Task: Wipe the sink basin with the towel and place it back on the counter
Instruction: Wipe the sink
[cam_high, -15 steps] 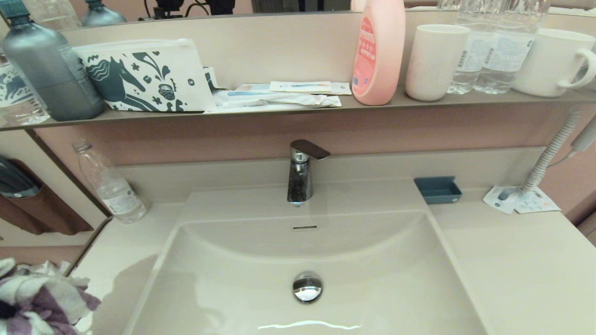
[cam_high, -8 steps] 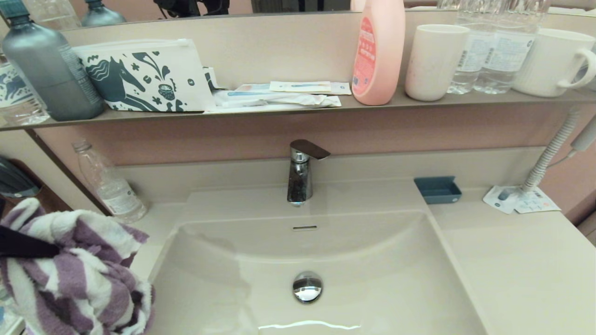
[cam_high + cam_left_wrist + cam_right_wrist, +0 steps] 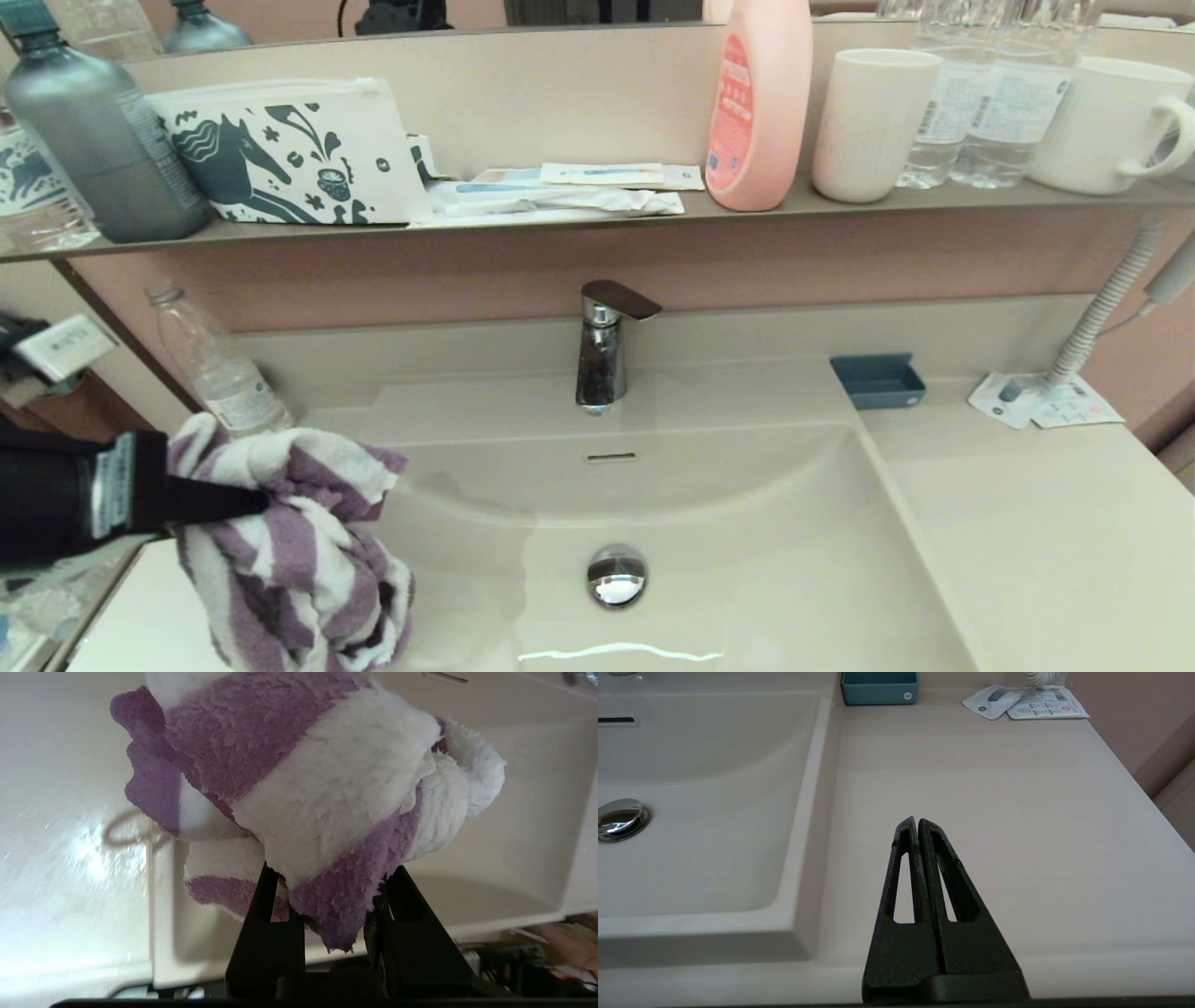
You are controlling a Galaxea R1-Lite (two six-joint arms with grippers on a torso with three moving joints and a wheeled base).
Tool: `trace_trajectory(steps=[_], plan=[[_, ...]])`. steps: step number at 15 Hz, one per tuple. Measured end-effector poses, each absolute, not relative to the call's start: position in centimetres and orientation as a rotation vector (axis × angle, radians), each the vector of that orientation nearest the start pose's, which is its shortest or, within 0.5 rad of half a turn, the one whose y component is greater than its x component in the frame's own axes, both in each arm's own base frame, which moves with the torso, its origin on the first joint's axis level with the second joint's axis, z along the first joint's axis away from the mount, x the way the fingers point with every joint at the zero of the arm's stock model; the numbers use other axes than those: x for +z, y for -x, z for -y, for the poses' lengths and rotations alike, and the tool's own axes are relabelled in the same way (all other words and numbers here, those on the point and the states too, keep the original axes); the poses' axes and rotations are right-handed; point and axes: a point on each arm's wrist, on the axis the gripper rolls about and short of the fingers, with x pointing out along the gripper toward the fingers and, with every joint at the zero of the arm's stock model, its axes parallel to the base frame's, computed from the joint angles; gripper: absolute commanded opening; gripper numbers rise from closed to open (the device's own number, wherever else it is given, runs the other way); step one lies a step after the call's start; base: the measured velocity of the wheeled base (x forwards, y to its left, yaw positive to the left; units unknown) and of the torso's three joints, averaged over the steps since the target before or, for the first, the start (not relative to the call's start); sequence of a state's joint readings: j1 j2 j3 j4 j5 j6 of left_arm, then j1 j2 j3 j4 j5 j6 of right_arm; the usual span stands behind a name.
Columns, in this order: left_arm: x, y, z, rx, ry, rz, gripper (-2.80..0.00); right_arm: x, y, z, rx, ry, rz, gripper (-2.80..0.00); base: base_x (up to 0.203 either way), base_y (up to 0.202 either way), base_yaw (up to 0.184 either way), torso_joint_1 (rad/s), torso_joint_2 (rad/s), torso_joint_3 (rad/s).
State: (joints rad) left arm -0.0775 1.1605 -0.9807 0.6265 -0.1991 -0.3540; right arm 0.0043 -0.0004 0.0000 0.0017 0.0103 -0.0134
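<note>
The towel (image 3: 289, 541), a bunched wad of purple and white stripes, hangs in the air over the left edge of the sink basin (image 3: 747, 523), its folds drooping down toward the rim where basin meets counter (image 3: 1055, 551). The left gripper (image 3: 247, 502) comes in from the left side and has the cloth pinched between its black fingers (image 3: 266, 924); from the left wrist view the fabric spills out over and around both of them, filling the gap. Whether the lowest folds touch the basin wall I cannot tell.

The basin itself sits glossy and bare, with the chrome drain plug (image 3: 616, 575) near its middle and the overflow slot (image 3: 611, 457) on the back wall under the faucet (image 3: 602, 345).

The right gripper (image 3: 917, 823) hovers low over the counter on the right of the basin, fingers pressed together with nothing between them. Beyond it a small blue tray (image 3: 879, 687) stands by the back edge, and some paper packets (image 3: 1024, 702) lie near the corner. A clear plastic bottle (image 3: 219, 373) stands upright at the counter's left rear.
</note>
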Motion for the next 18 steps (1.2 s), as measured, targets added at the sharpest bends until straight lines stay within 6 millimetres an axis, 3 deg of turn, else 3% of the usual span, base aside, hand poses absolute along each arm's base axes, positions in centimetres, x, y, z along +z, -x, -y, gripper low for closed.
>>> trace_trajectory(steps=[3,9,13,18], plan=[[20.4,-14.7,2.1,-0.171,0.365,-0.741,-2.8,7.5,2.3,0.0,0.015,0.013,-0.001,-2.8,0.0,0.0,0.0,0.0,0.0,0.0],[18.0,-18.6,3.4,-0.22,0.345,-0.648,-2.8,7.5,2.3,0.0,0.015,0.013,-0.001,-2.8,0.0,0.0,0.0,0.0,0.0,0.0],[15.4,-21.2,3.2,-0.204,0.295,-0.578,-2.8,7.5,2.3,0.0,0.015,0.013,-0.001,-2.8,0.0,0.0,0.0,0.0,0.0,0.0],[11.8,-22.0,2.6,-0.113,0.25,-0.647,-2.8,7.5,2.3,0.0,0.015,0.013,-0.001,-2.8,0.0,0.0,0.0,0.0,0.0,0.0]])
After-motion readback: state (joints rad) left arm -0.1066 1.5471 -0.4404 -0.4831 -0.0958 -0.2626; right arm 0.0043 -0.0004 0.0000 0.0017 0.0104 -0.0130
